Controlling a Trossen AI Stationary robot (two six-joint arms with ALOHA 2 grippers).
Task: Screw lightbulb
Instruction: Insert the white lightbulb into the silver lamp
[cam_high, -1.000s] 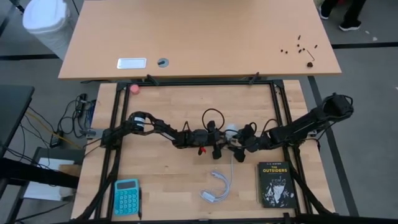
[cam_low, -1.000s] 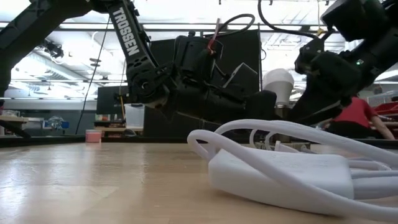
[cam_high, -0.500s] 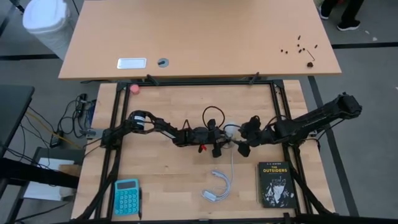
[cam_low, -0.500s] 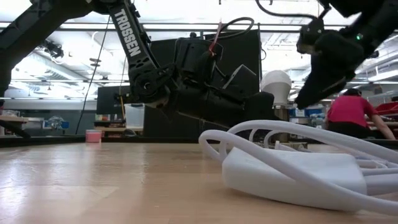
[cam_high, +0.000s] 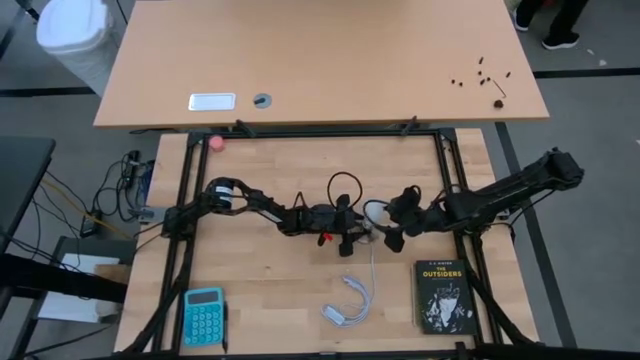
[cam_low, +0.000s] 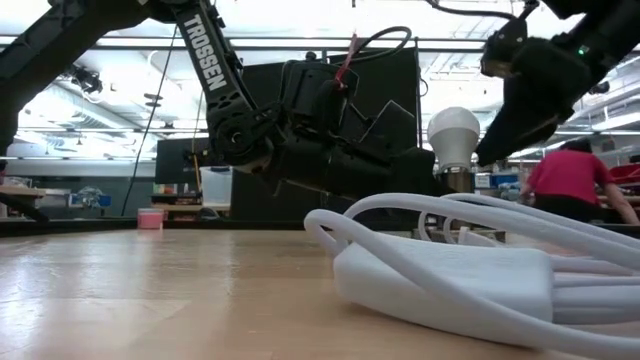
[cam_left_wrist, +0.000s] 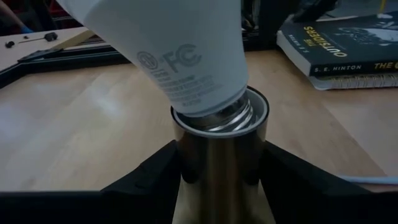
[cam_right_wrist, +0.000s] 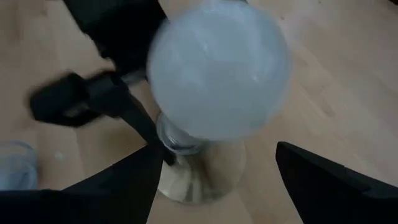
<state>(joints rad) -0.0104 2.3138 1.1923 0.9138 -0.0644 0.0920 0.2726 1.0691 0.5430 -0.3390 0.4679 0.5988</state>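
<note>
Near the middle of the wooden table (cam_high: 260, 180) the lightbulb (cam_low: 452, 138) stands with its frosted globe up and its threaded base sitting in the mouth of a brass-coloured socket (cam_left_wrist: 221, 168), leaning a little to one side instead of standing straight. The left gripper (cam_left_wrist: 217, 171) is clamped on that socket, a dark finger pressed against each side of the metal barrel, holding it upright just off the table top. From the other side the right gripper (cam_right_wrist: 214, 171) hangs over the bulb with its fingers spread wide, one on each side of the globe and clear of the glass, so it grips nothing. Seen from above, the two arms meet in the centre of the table, the left one reaching in from its side and the right one stretched low across from its own. A coiled white cable with a power brick (cam_low: 440, 280) lies on the near part of the table, with a dark paperback book (cam_high: 443, 296) to its right and a teal calculator (cam_high: 203, 316) at the near left corner. A small pink cylinder (cam_high: 215, 142) sits by the far rail. Beyond the table a person in a red top (cam_low: 560, 180) is in the room.
</note>
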